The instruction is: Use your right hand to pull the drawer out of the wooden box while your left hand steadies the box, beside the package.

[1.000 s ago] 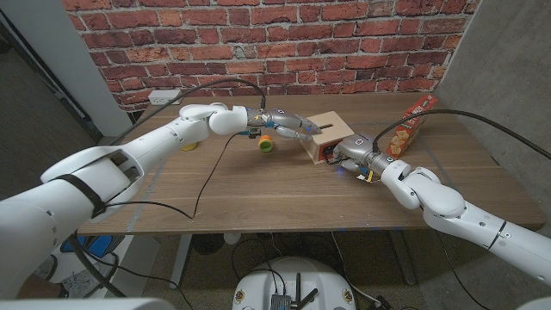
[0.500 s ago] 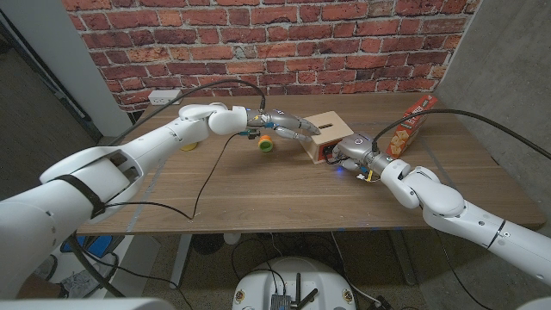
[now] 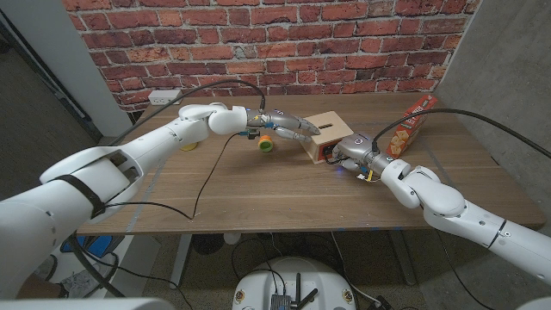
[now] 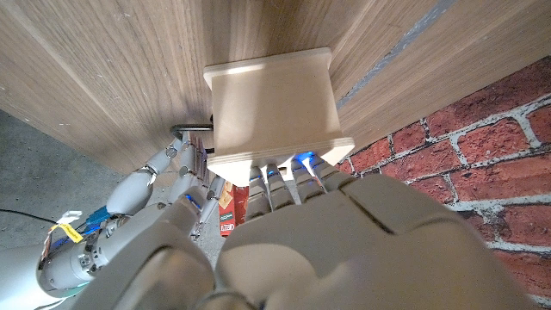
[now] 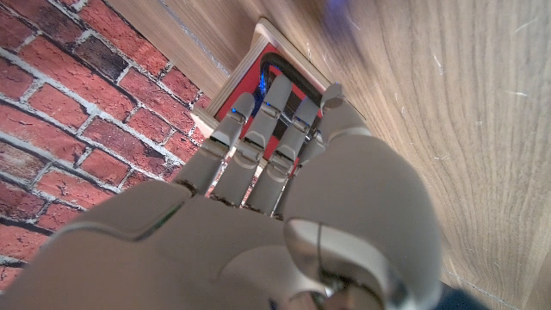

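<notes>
A wooden box (image 3: 325,133) sits right of centre in the upper half of the head view, on a wooden counter (image 3: 258,189) before a red brick wall (image 3: 258,43). The left hand (image 3: 288,125) reaches in from the left and rests its fingers (image 4: 288,172), held close together, on the box's top edge; in the left wrist view the fingertips touch the box's pale top panel. The right hand (image 3: 349,151) comes in from the lower right and meets the box's red front, where the drawer (image 5: 280,82) shows as a red face with a dark opening. In the right wrist view its fingers (image 5: 258,129) lie side by side, tips at that opening; whether they grip anything inside cannot be told. The package (image 3: 411,123), a red snack carton, lies just right of the box, towards the upper right. A green and orange object (image 3: 266,143) stands just left of the box, under the left hand's wrist.
</notes>
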